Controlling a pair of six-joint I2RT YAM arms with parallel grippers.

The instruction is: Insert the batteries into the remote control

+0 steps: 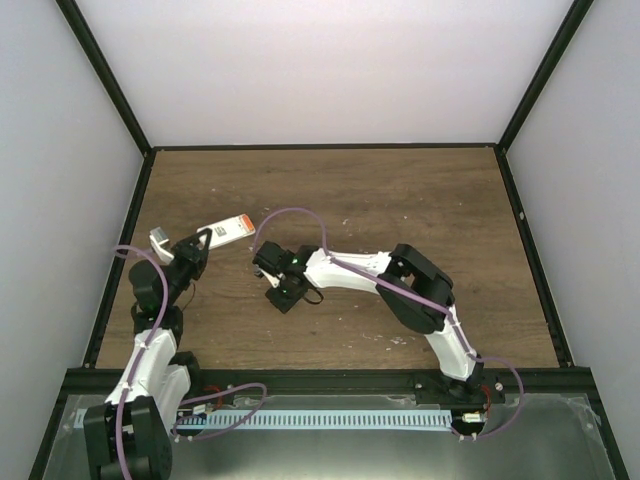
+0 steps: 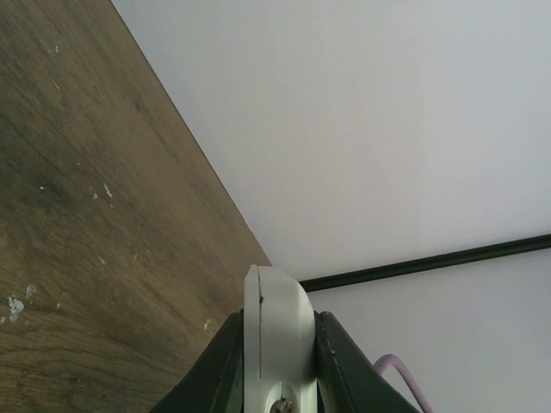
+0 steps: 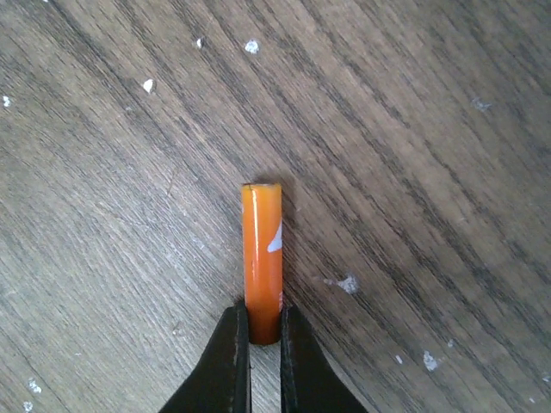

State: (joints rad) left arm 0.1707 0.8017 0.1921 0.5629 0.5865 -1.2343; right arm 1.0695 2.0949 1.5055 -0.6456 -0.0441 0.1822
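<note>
My left gripper (image 1: 198, 248) is shut on the white remote control (image 1: 232, 228), held at the left of the table with its labelled end pointing up and right. In the left wrist view the remote's rounded white edge (image 2: 277, 327) sits clamped between the dark fingers (image 2: 337, 370). My right gripper (image 1: 283, 296) is low over the table's middle, shut on the lower end of one orange battery (image 3: 262, 249), which lies against the wood. In the top view that battery is hidden under the gripper. The second battery is not in view.
The brown wooden table (image 1: 400, 200) carries small pale specks (image 3: 347, 283). Black frame posts and white walls enclose it. A purple cable (image 1: 290, 215) loops above the right arm's wrist. A metal rail (image 1: 330, 415) runs along the near edge.
</note>
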